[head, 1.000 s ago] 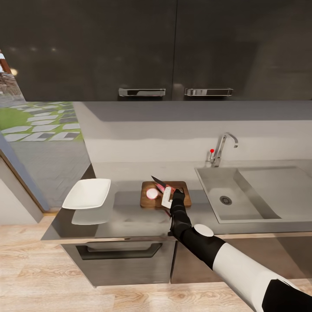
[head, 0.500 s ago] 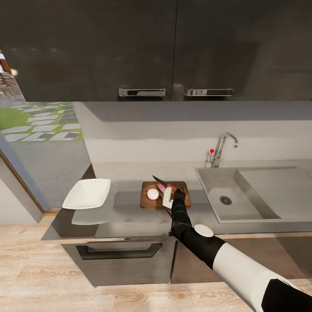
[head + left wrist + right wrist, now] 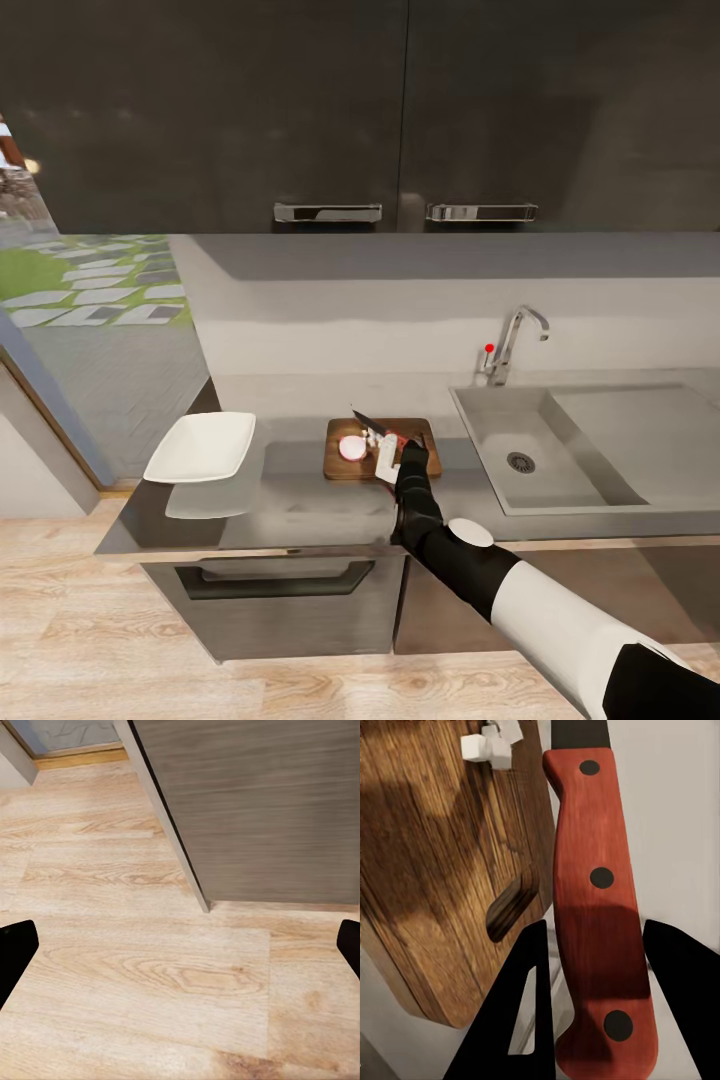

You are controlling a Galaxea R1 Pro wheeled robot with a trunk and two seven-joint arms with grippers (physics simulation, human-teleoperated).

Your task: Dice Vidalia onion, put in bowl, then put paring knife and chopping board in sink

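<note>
On the grey countertop (image 3: 290,492) lies the brown chopping board (image 3: 408,430) (image 3: 431,862). A pale pinkish Vidalia onion (image 3: 351,448) piece rests on the board's left part. Tiny white cubes of diced onion (image 3: 376,435) (image 3: 492,745) lie just beside it. My right gripper (image 3: 389,457) (image 3: 596,934) is shut on the paring knife's red handle (image 3: 596,892), with the dark blade (image 3: 361,419) pointing away over the board. The white bowl (image 3: 203,446) stands left of the board, the sink (image 3: 500,475) to its right. My left gripper (image 3: 180,949) hangs open over the wood floor.
A chrome tap (image 3: 518,338) with a red knob stands behind the sink basin, and a flat drainboard (image 3: 640,440) extends right. Glossy black upper cabinets (image 3: 300,100) hang above. Grey lower cabinets (image 3: 262,802) front the pale wood floor (image 3: 90,640).
Small white cubes have appeared beside the onion piece on the board, and the other pink piece under the knife is gone. The knife and right gripper shifted slightly over the board.
</note>
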